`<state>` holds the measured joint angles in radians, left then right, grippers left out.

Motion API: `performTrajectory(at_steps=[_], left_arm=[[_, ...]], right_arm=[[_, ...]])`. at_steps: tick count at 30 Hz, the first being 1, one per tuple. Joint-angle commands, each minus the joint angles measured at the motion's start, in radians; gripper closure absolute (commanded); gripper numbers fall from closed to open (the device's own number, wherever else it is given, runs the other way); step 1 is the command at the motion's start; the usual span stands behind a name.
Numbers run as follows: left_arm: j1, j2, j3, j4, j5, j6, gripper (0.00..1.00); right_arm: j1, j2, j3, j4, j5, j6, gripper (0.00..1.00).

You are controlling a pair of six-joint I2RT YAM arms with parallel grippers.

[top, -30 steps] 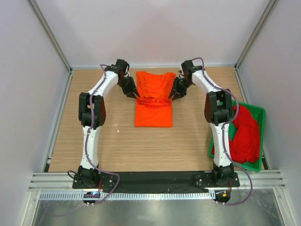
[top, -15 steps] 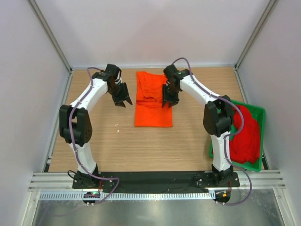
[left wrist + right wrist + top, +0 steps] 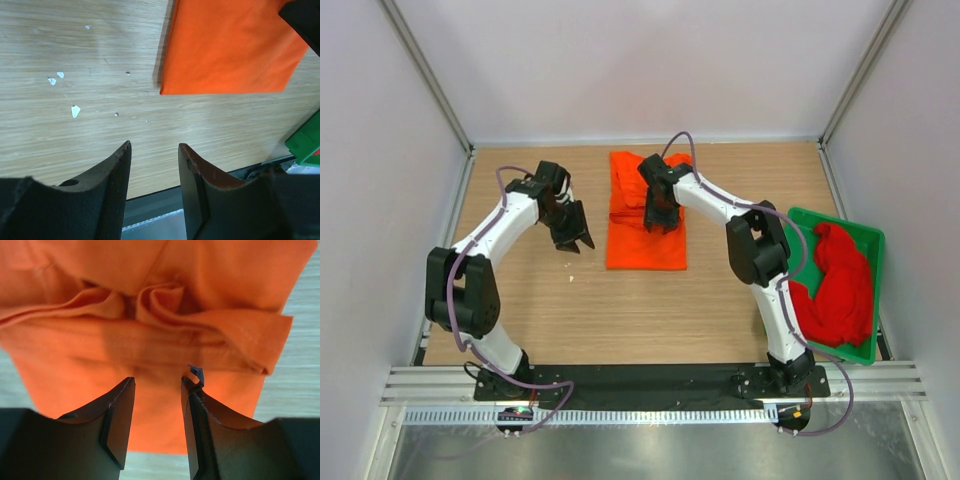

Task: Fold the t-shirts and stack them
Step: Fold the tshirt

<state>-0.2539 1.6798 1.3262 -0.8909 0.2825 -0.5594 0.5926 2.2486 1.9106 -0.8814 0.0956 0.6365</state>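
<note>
I see the left gripper (image 3: 575,243) with its fingers apart over bare table (image 3: 620,310), at nine o'clock of the orange t-shirt (image 3: 645,248), holding nothing; the right gripper (image 3: 658,222) hovers over that shirt's rumpled middle, fingers likewise apart, gripping nothing. The orange t-shirt lies partly folded toward twelve o'clock on the table; the red t-shirt (image 3: 840,290) sits bunched in the green tray (image 3: 860,352) at four o'clock.

2 white arms (image 3: 505,220), black joints (image 3: 455,293), purple cables (image 3: 563,385).
</note>
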Motion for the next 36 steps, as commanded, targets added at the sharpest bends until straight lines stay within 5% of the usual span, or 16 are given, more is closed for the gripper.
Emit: performTrajectory(at_steps=[1,17,25,36], left_arm=[[0.002,-0.049,-0.021,0.055,0.024,0.029,0.56],[0.024,-0.019,0.004,0.044,0.049,0.062,0.57],[0.030,-0.012,0.007,0.043,0.063,0.075,0.57],[0.027,0.089,0.062,0.148,0.216,0.013,0.57]], right_arm=[[0.001,0.020,0.062,0.015,0.050,0.040,0.51],[-0.020,0.169,0.264,0.009,0.200,-0.004,0.50],[-0.074,0.266,0.556,-0.018,0.210,-0.093,0.48],[-0.103,0.146,0.499,-0.057,0.141,-0.201,0.44]])
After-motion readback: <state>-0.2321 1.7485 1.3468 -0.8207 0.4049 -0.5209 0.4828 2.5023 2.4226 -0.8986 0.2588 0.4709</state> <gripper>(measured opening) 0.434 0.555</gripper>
